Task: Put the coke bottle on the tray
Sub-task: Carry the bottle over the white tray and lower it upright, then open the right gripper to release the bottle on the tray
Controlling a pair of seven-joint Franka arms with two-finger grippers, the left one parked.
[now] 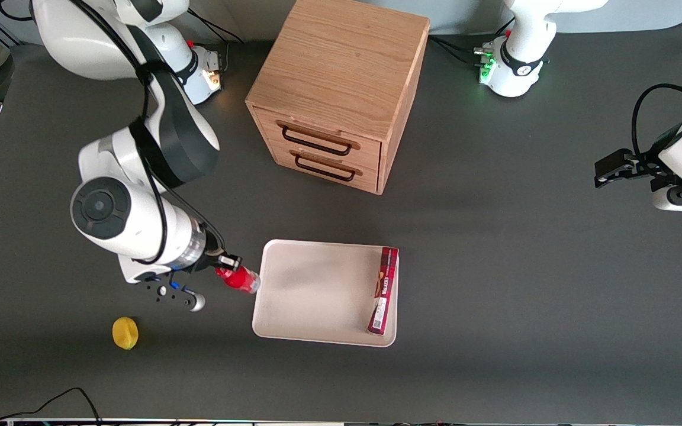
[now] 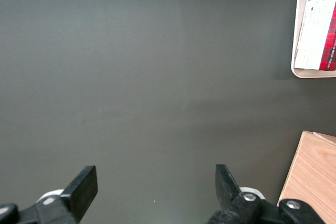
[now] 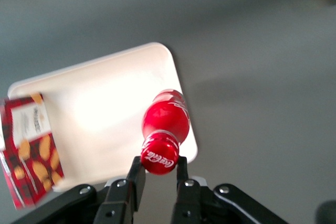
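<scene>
— What have you got nearest the front camera?

— A yellow lemon (image 1: 125, 332) lies on the dark table (image 1: 495, 266), toward your working arm's end. Just farther from the camera, your gripper (image 1: 228, 264) is pinching the coke bottle (image 1: 239, 278) by its cap; the fingers (image 3: 137, 178) press against either side of it.

— Where is the bottle relative to the tray?

— It hangs tilted over the tray (image 1: 317, 284) edge nearest your working arm, base out above the rim. A long red box (image 1: 383, 290) lies in the tray along the edge toward the parked arm.

— And farther off?

— You'll see a wooden drawer cabinet (image 1: 341, 89), both drawers closed.
</scene>
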